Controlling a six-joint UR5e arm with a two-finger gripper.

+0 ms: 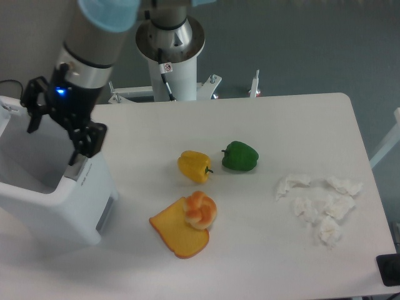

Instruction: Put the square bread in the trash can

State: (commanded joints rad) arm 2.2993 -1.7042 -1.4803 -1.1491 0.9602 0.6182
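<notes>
My gripper (pixel 57 128) hangs spread and empty over the trash can (pixel 75 206) just below it, and I see no square bread anywhere, so I judge it already dropped inside, out of view, leaving only the pull-away.

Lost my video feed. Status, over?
Gripper open, empty, above trash can rim. Square bread not visible, presumably inside. Nothing in the way.
</notes>
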